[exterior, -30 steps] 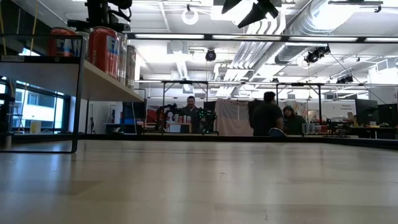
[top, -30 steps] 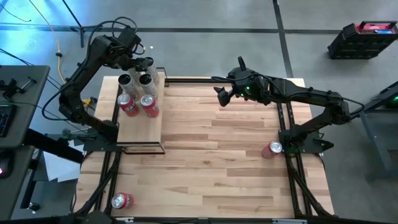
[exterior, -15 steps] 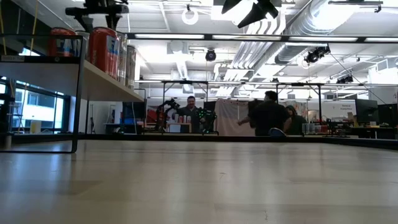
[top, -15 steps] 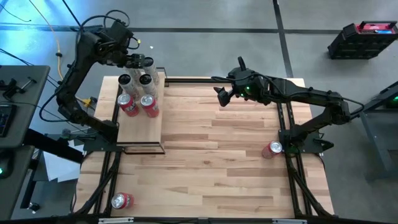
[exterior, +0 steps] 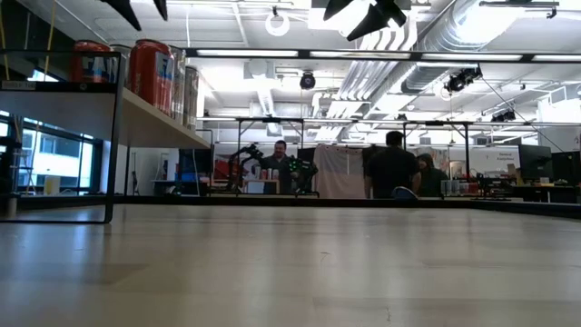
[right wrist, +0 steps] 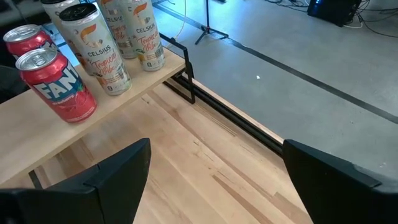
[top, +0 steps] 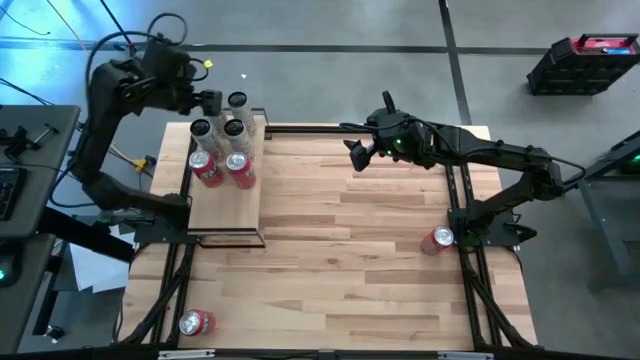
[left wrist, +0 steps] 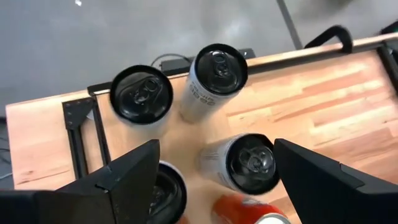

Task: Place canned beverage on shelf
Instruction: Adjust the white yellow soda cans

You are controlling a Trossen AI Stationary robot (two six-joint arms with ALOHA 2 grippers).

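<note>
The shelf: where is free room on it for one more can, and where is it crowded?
The shelf is bare on its near half, between the two red cans and the front black frame edge. The far end is crowded: four tall white cans stand close together there.

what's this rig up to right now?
Stocking cans on the shelf at the table's left side. Six cans stand on its far end: four tall white ones and two red ones. The left tool hangs open above the white cans, holding nothing. The right tool waits open and empty over the far middle of the table. Not yet shelved: one red can by the right edge and one at the near-left corner.
</note>
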